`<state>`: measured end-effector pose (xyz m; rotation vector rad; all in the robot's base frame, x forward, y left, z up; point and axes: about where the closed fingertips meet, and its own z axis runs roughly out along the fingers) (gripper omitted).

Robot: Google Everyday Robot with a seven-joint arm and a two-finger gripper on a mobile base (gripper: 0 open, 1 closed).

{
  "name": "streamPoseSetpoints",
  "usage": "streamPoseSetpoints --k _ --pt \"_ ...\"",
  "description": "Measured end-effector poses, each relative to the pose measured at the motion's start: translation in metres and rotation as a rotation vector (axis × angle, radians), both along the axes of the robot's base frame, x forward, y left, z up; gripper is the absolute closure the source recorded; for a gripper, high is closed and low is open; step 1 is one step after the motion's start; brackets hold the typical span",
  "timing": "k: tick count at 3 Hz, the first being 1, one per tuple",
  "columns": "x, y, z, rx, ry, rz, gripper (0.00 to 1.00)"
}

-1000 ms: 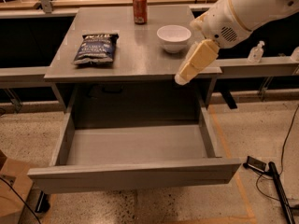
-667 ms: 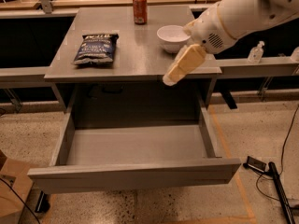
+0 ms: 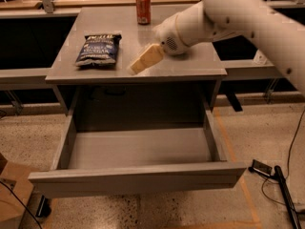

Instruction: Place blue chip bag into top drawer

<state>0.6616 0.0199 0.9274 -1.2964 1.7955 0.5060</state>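
Note:
The blue chip bag (image 3: 98, 49) lies flat on the left part of the grey table (image 3: 200, 63), navy with white lettering and a black top band. The top drawer (image 3: 138, 175) is pulled fully open below the table, its grey inside empty. My gripper (image 3: 142, 61) hangs over the table's front middle, just right of the bag and apart from it, pointing down-left. Nothing is in it. The white arm reaches in from the upper right.
A red soda can (image 3: 143, 7) stands at the table's back edge. The arm hides the table's back right. A cardboard box (image 3: 10, 194) sits on the floor at left, cables and a small device (image 3: 262, 167) at right.
The gripper has swung left across the table, from in front of the white bowl to just beside the chip bag. The arm now covers the bowl. The bag and drawer have not moved.

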Motion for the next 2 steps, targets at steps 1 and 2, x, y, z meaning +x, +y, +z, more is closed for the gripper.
streamPoseSetpoints --k 1,2 --pt "0.0494 0.0567 -0.0086 0.067 -0.018 0.007 0.00" --pt "0.0491 0.0574 -0.0085 0.067 -0.018 0.008 0.00"
